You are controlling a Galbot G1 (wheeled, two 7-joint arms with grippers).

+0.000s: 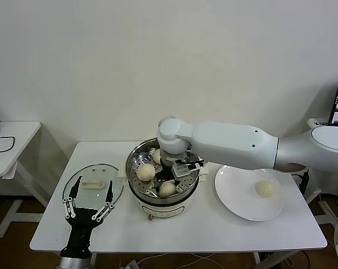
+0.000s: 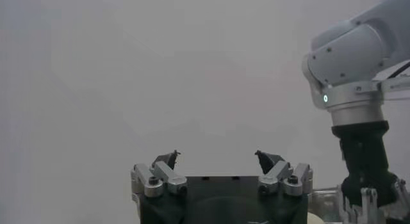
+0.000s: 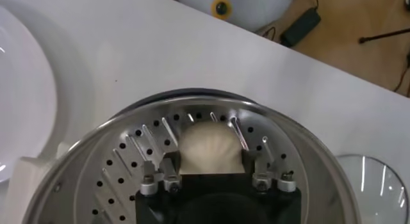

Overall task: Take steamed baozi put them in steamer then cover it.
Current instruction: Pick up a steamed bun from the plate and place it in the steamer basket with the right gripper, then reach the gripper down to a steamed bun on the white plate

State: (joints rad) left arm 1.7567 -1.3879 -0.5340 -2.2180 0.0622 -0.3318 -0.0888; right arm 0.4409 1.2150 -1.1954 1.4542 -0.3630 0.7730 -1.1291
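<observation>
Right gripper is lowered inside the steamer, a round polished-steel basket with a perforated floor seated on a cream-white pot base. In the right wrist view its fingers flank a smooth, domed cream-white baozi resting on the perforated steel; they sit against its sides, though whether they are pressing it cannot be told. The head view shows three buns in the basket: one at the left, one at the back, one at the front. A fourth baozi lies on the flat white plate, right of the steamer. Left gripper hovers with fingers spread apart above the round glass lid lying flat on the white table, left of the steamer.
</observation>
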